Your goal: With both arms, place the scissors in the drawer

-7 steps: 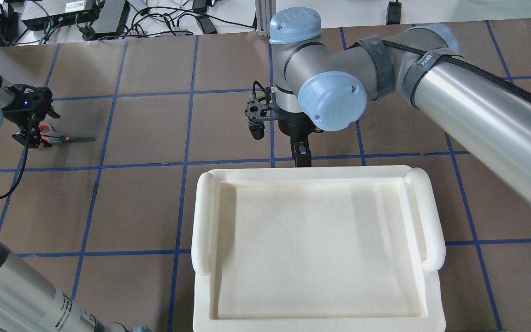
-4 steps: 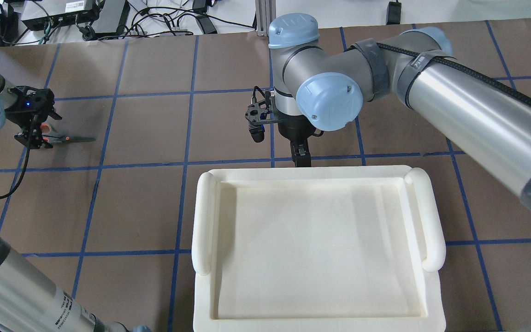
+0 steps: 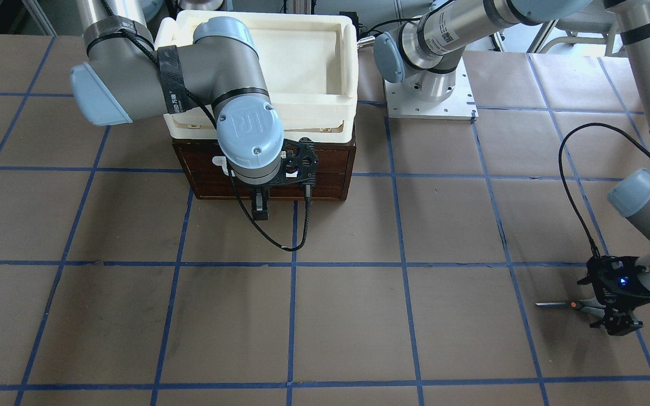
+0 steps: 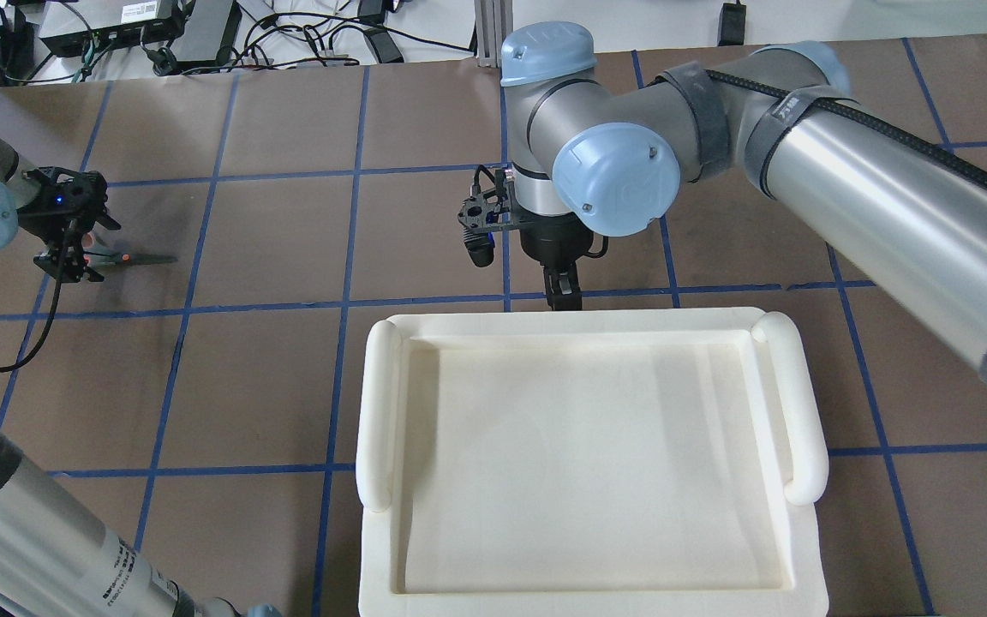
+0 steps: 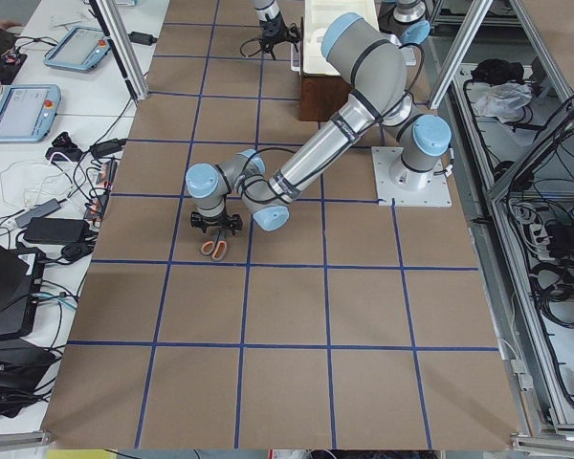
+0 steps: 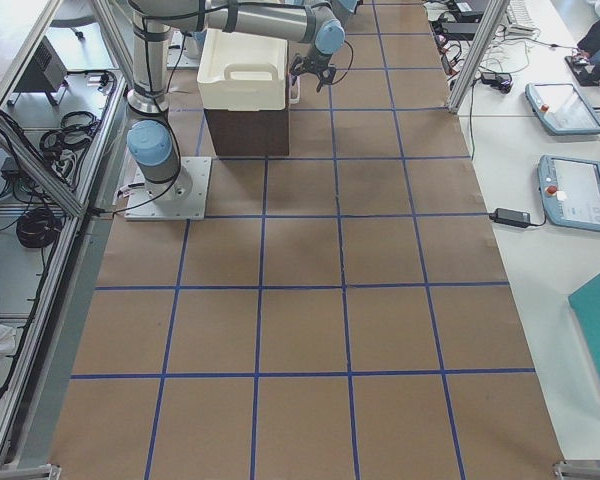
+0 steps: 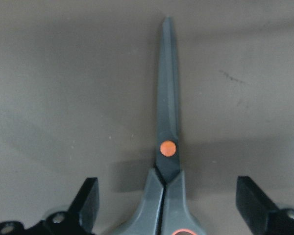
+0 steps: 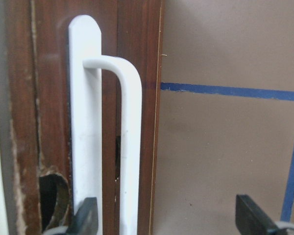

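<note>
Grey-handled small scissors with an orange pivot and thin pointed metal blades point(image 7: 167, 112) lie flat, blades shut, on the brown paper-covered table point(image 3: 347, 316), far out on the robot's left and well apart from the dark brown wooden drawer point(image 3: 325, 179), which looks closed. Black left gripper point(image 7: 170, 203) hangs low with jaws wide apart, straddling the handle end. Black right gripper point(image 8: 169, 218) is also spread, with the white bar handle point(image 8: 130, 147) between its fingers but close to one side. Likely risks: the off-centre handle skews or slips on closing, and the flat scissors may swivel or splay when pinched. Long axis runs across the table; tips point toward the robot's right.
</note>
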Robot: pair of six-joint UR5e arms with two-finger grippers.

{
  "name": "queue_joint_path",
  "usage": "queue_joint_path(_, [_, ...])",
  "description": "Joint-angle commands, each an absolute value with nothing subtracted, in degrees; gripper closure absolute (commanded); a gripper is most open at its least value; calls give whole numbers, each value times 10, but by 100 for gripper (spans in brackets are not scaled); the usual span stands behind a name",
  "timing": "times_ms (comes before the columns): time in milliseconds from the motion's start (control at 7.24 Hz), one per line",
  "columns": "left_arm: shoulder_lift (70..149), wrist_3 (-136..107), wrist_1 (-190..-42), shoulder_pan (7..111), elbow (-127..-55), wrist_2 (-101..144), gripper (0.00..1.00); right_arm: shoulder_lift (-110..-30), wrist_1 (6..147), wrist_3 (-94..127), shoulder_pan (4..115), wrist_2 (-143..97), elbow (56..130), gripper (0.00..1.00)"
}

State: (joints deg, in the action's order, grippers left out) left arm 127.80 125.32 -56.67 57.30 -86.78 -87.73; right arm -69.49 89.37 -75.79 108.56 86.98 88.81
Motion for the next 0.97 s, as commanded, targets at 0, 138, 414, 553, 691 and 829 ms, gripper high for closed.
queue_joint_path(0, [1281, 1256, -566, 573, -867, -889, 9, -689, 898, -759, 1086, 868, 893, 0])
queue_joint_path(138, [1281, 1267, -559, 573, -865, -889, 18, -687, 900, -760, 1086, 867, 895, 0])
queue_joint_path(414, [1286, 1284, -553, 573, -865, -889, 36, -680, 902, -758, 1086, 868, 895, 8])
queue_joint_path(553, [1287, 1287, -553, 573, -865, -888, 45, -679, 907, -758, 1086, 867, 895, 16])
queue_joint_path(691, [1288, 1301, -553, 572, -865, -887, 51, -679, 911, -755, 1086, 868, 894, 27])
queue_joint_path(829, [1287, 1303, -553, 572, -865, -888, 59, -679, 912, -755, 1086, 869, 893, 27])
